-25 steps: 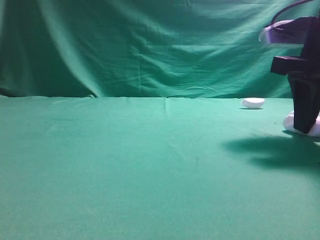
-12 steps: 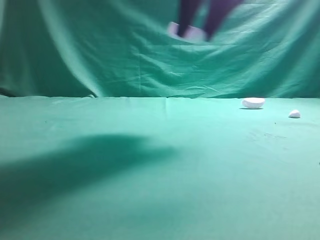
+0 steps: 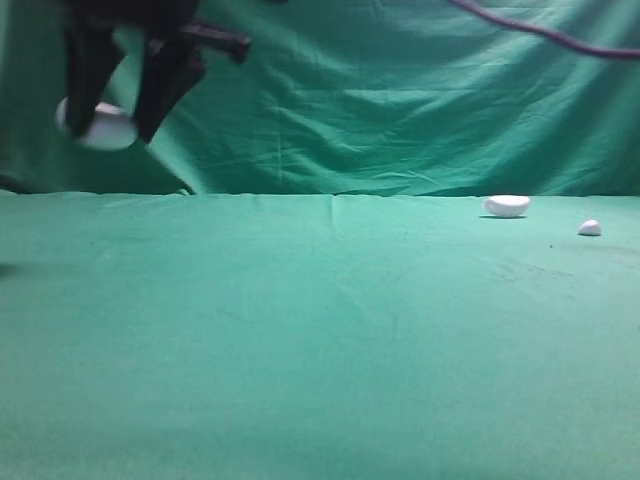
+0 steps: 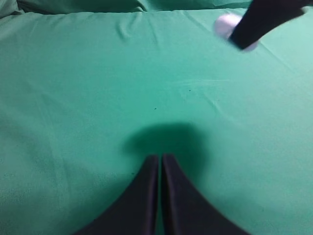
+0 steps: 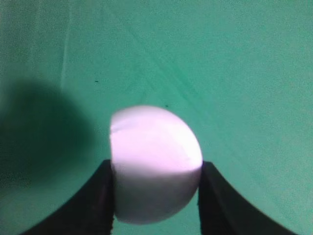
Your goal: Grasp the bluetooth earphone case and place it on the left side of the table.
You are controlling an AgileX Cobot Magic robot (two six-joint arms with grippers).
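Observation:
The white bluetooth earphone case (image 3: 106,130) hangs in the air at the upper left of the exterior view, well above the green table (image 3: 320,330). My right gripper (image 3: 114,126) is shut on it, one black finger on each side. In the right wrist view the case (image 5: 154,156) fills the gap of the right gripper (image 5: 156,167), rounded end forward. The left wrist view shows my left gripper (image 4: 160,157) shut and empty low over the cloth, with the case (image 4: 224,25) and a black finger (image 4: 259,22) of the right gripper at the top right.
A white half-dome lump (image 3: 507,206) lies at the back right of the table, and a tiny white pebble-like piece (image 3: 590,228) sits further right. A green backdrop (image 3: 400,100) hangs behind. A dark cable (image 3: 560,38) crosses the top right.
My right gripper lifted the case off the table at the far right and swept it up and across to the upper left. The small pebble stayed where the case had been.

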